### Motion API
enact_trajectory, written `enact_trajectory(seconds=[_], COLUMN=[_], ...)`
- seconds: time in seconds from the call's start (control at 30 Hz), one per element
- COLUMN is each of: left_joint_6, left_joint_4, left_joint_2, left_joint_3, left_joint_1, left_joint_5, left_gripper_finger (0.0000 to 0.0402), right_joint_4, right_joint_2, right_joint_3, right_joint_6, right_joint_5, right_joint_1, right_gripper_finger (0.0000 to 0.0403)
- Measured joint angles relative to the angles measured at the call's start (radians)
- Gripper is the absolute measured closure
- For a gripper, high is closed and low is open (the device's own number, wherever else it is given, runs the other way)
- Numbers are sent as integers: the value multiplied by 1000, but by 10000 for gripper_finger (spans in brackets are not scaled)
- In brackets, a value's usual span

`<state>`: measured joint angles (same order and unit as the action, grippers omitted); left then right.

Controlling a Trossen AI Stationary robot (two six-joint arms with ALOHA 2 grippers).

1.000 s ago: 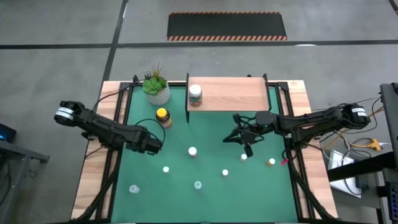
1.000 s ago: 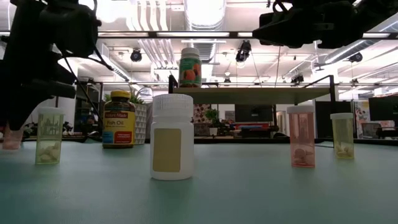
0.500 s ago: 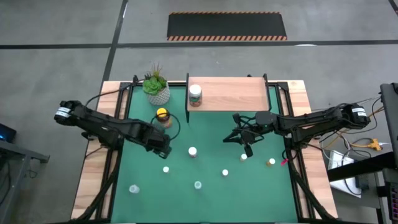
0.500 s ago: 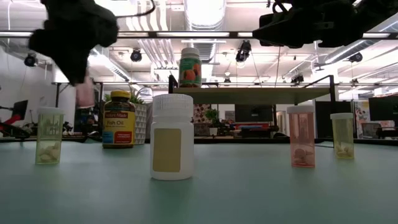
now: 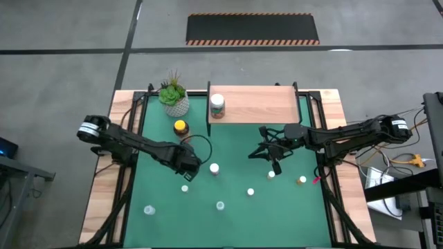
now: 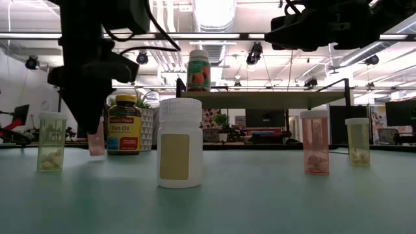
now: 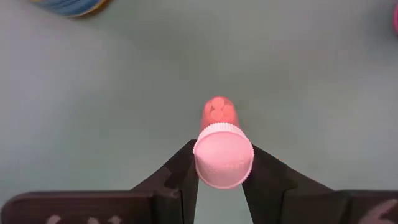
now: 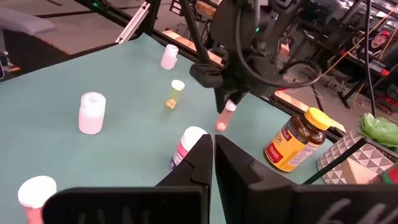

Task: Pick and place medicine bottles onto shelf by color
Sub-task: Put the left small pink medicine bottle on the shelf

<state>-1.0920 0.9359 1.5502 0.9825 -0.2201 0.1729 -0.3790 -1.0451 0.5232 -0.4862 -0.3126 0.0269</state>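
Readable writing: the amber jar [image 6: 124, 125] carries a yellow-and-red label reading "Fish Oil"; its brand line above is too small to read. The shelf bottle [image 6: 198, 70] has a green label with a picture of peaches; no text is legible. The white bottle [image 6: 179, 151] nearest the low camera bears a blank tan label.

Left gripper [image 7: 219, 194] holds a pink vial [image 7: 221, 152] by its pink cap, jaws narrow on either side of the cap. The vial is translucent pink, with tablets visible through its base, and hangs upright above the green mat [image 5: 235, 207], just beside the amber jar.

Right gripper [image 8: 212, 146] hangs with jaws closed and empty, in front of the shelf [image 5: 256, 104], well apart from the amber jar.

On the mat: a yellow-green vial [image 6: 51, 142] to the left of the amber jar, and a pink-orange vial [image 6: 314, 142] and a yellowish vial [image 6: 357, 141] on its other side.
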Motion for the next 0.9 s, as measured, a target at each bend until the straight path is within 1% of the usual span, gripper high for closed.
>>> enact_trajectory(seconds=[0.17,0.47,0.57,0.7,0.8,0.9], left_joint_6=[1,10,43,81,117,154], left_joint_4=[-19,-20,-10,-10,-15,-18], left_joint_2=[13,1,-15,-66,-116,-162], left_joint_3=[0,-3,8,47,67,65], left_joint_1=[16,23,24,23,21,21], left_joint_5=[-17,-23,-66,-112,-107,-20], left_gripper_finger=[310,244,232,229,229,229], right_joint_4=[2,9,10,9,8,8], right_joint_2=[0,0,0,0,0,0], right_joint_3=[0,0,0,0,0,0], right_joint_6=[7,18,17,17,15,15], right_joint_5=[0,0,0,0,0,0], right_joint_1=[0,0,0,0,0,0], right_gripper_finger=[394,394,394,394,394,394])
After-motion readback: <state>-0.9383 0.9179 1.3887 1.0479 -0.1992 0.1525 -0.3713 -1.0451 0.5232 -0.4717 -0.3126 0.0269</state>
